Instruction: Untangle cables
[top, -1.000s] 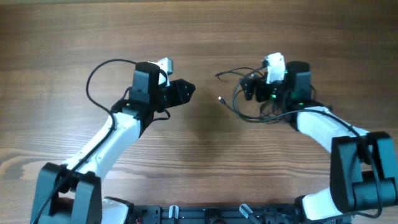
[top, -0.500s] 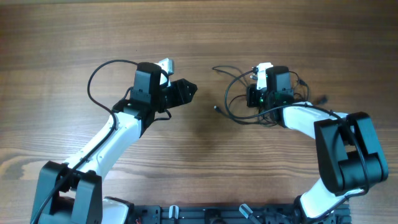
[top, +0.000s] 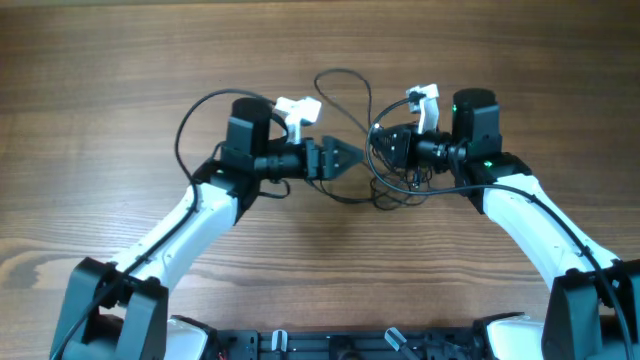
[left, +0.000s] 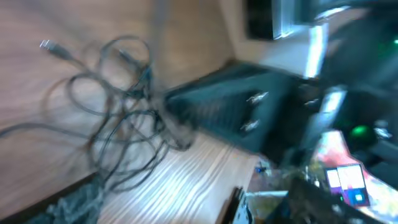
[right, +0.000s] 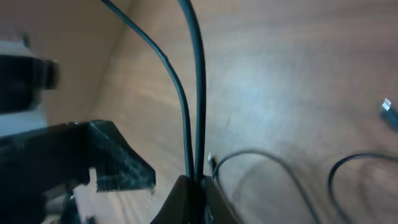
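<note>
My right pincer (top: 397, 148) is clamped fully shut on the cables (top: 384, 181), which sit as one loose dark tangle just right of the middle of the desk (top: 120, 60). In my right wrist view two thin strands rise side by side out of the closed jaws, so I judge I have pinched a pair rather than a single wire. That grip anchors the bundle so the other arm has something to pull against. One long loop (top: 340, 85) arcs out toward the far side, and the rest lies in overlapping coils under and just near of my right pincer. My left pincer (top: 345, 158) points rightward, just beside the tangle. Its jaws look spread wide with nothing between them, though my left wrist view is too blurred to confirm it. It seems placed there to take a separate strand. A small plug end (left: 46, 45) lies free at the edge of the coils, which looks like the easiest piece to draw out first.
</note>
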